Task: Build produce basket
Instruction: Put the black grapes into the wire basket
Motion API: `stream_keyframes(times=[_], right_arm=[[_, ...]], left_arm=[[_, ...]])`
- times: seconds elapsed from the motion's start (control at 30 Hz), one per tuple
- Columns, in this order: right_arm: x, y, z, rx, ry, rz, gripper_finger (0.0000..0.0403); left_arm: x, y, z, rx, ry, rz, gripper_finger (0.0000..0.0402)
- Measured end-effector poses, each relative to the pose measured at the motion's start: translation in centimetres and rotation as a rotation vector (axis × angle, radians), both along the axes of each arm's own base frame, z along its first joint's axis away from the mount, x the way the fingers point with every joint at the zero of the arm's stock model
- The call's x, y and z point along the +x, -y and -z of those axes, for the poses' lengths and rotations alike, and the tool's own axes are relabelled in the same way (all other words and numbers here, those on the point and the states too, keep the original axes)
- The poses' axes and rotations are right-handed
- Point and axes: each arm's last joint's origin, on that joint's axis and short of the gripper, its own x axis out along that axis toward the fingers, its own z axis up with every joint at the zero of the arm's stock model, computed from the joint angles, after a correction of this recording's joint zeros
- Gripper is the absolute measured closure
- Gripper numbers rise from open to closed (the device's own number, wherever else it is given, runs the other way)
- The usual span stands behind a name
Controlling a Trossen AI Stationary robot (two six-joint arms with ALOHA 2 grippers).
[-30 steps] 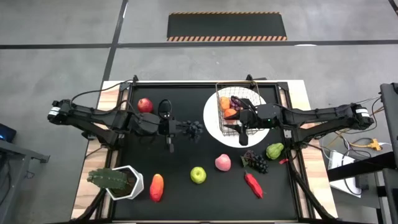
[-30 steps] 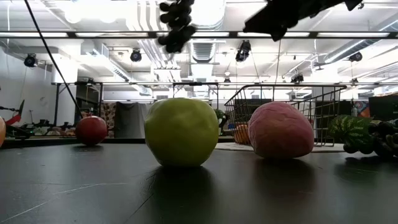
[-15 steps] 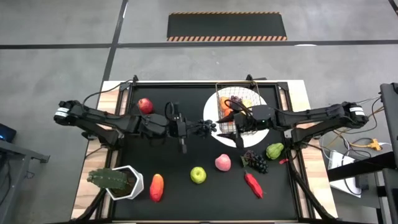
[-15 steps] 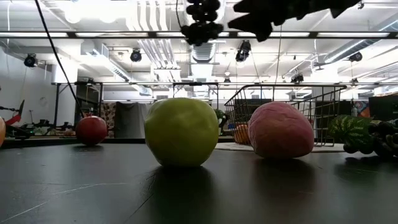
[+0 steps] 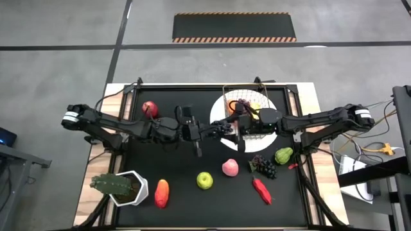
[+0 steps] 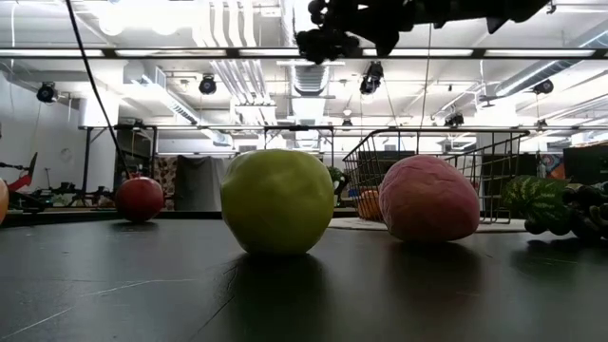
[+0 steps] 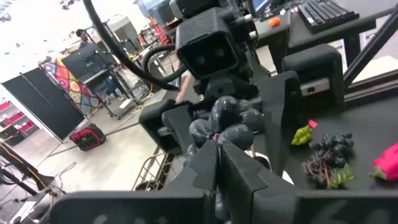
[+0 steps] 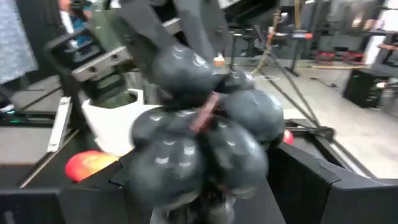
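Note:
My left gripper is shut on a bunch of dark grapes and holds it high above the table's middle; the bunch also shows in the low view. My right gripper is open and faces it. Its fingers stand on either side of the bunch, which fills the right wrist view; I cannot tell whether they touch it. The wire basket stands on a white plate and holds orange and purple produce. My left gripper pinches the bunch's stem end between its two fingertips, which come level from the table's left side. The grapes stick out past the fingertips toward the right gripper, lifted clear of the table.
On the black mat lie a red apple, a green apple, a pink peach, a second grape bunch, a green pepper, a red pepper and an orange-red fruit. A potted plant stands near left.
My left gripper has carried the grapes toward the table's right edge, clear of the table. My right gripper has come from over the basket toward the table's left, and its fingers now stand around the bunch.

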Motion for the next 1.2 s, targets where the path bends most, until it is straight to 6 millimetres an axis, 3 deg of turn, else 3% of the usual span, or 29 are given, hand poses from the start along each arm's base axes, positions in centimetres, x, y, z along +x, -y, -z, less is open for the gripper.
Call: stream_keyframes(times=[0.3,0.73,1.2], right_arm=[[0.28,0.12,-0.17,-0.018,0.042,0.04,0.0199],[0.27,0.12,-0.18,-0.026,0.043,0.04,0.0356],[0.27,0.12,-0.16,-0.03,0.04,0.039,0.0387]], left_arm=[[0.18,0.03,-0.02,-0.007,0.02,0.0,0.0401],[0.16,0.03,0.48,-0.004,0.005,0.0,0.0397],[0.14,0.02,0.75,0.04,-0.014,0.003,0.0252]])
